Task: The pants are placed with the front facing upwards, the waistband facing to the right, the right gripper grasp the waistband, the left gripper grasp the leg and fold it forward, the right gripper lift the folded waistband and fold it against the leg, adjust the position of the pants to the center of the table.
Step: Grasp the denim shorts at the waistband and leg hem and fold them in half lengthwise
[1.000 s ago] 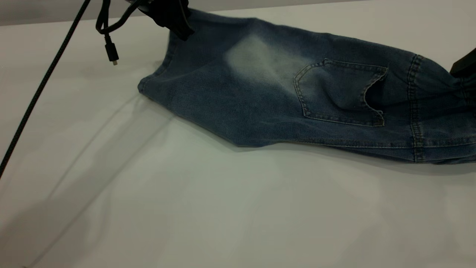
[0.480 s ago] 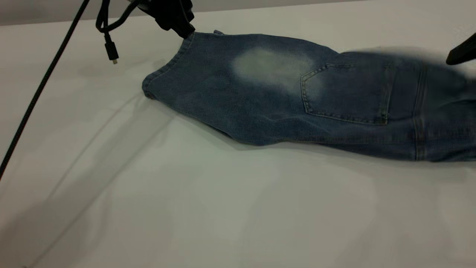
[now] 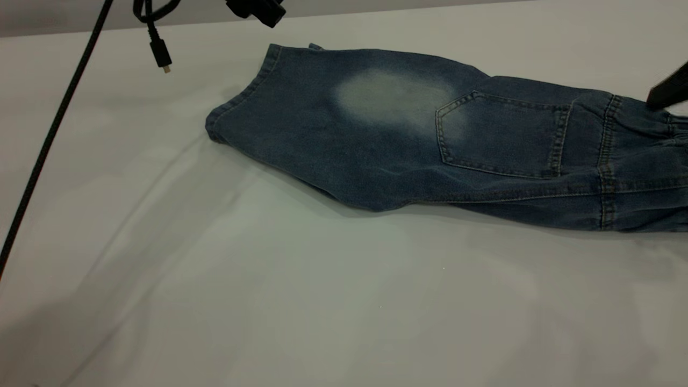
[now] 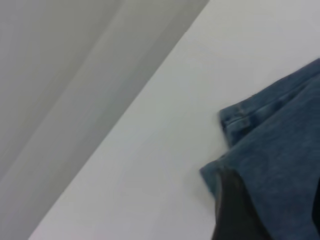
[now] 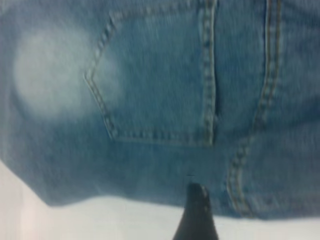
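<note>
The blue denim pants (image 3: 387, 145) lie flat on the white table (image 3: 322, 301), folded lengthwise, with a back pocket (image 3: 500, 134) and a pale patch facing up. The leg hem (image 3: 236, 102) points left. At the right edge is the gathered waistband (image 3: 645, 156). My left gripper (image 3: 258, 9) hangs open above and behind the hem, holding nothing; in its wrist view the left gripper (image 4: 275, 212) has denim showing between its spread fingers. My right gripper (image 3: 666, 90) hovers at the waistband's far side, off the cloth. Only one right finger (image 5: 196, 212) shows, over the pants' edge.
A thin cable with a small plug (image 3: 161, 56) dangles from the left arm at the back left. A thick black cable (image 3: 48, 140) runs slantwise down the left side. Bare table lies in front of the pants.
Both grippers have let go. The waistband end dropped flat onto the table, and the left gripper rose off the leg hem and away to the back.
</note>
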Motion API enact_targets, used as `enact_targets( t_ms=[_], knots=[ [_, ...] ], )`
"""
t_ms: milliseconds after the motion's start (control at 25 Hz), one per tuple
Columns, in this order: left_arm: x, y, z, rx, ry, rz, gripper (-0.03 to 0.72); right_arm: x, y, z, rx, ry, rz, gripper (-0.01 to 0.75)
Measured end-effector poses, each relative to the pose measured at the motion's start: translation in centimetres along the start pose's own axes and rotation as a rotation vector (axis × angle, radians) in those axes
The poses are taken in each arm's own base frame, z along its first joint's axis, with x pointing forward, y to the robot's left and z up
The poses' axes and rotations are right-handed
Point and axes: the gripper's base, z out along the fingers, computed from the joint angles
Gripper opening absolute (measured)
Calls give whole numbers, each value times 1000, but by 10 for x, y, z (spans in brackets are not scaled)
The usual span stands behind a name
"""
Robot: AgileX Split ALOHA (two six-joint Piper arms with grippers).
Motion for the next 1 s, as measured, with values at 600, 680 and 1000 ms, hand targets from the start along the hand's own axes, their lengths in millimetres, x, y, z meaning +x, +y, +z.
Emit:
enact_targets(
  t_ms=[600,680,1000],
  knots=[
    [-5,-9,0,52,-23,-48,359,9,0,0,4,104,70,486],
    [-8,-14,0,63,-29,-39,359,10,0,0,5,105,66,486],
    [-16,-25,-2,76,-42,-18,359,14,1,-1,-8,160,32,486]
  ],
)
